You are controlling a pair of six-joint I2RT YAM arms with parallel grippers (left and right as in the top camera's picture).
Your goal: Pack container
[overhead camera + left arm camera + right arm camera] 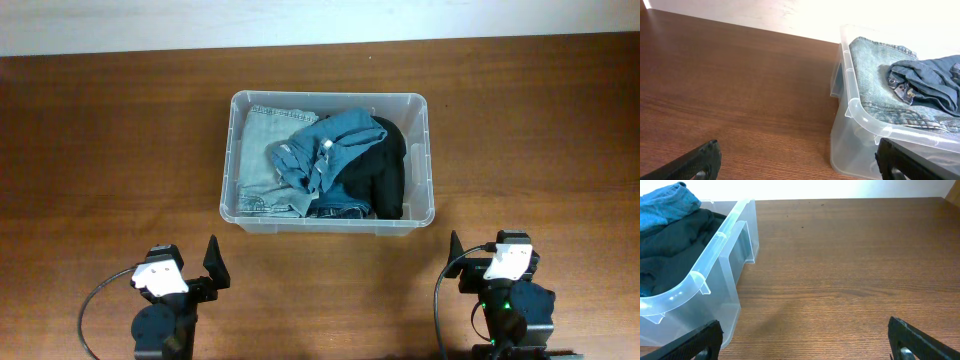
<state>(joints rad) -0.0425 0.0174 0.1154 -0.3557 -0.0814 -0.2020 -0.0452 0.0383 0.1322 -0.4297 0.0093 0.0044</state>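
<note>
The clear plastic container point(428, 160) stands at the middle of the table. It holds light blue jeans point(258, 150), a darker blue denim garment point(335, 145) and a black garment point(385, 170). It also shows at the right of the left wrist view point(855, 107) and at the left of the right wrist view point(715, 240). My left gripper point(800, 165) is open and empty, above the table near the front edge, left of the container's near corner. My right gripper point(805, 342) is open and empty, near the front edge, right of the container.
The wooden table point(110, 150) stretches left and right of the container. Its far edge meets a pale wall point(300, 20). Both arm bases point(165, 300) sit at the table's front edge.
</note>
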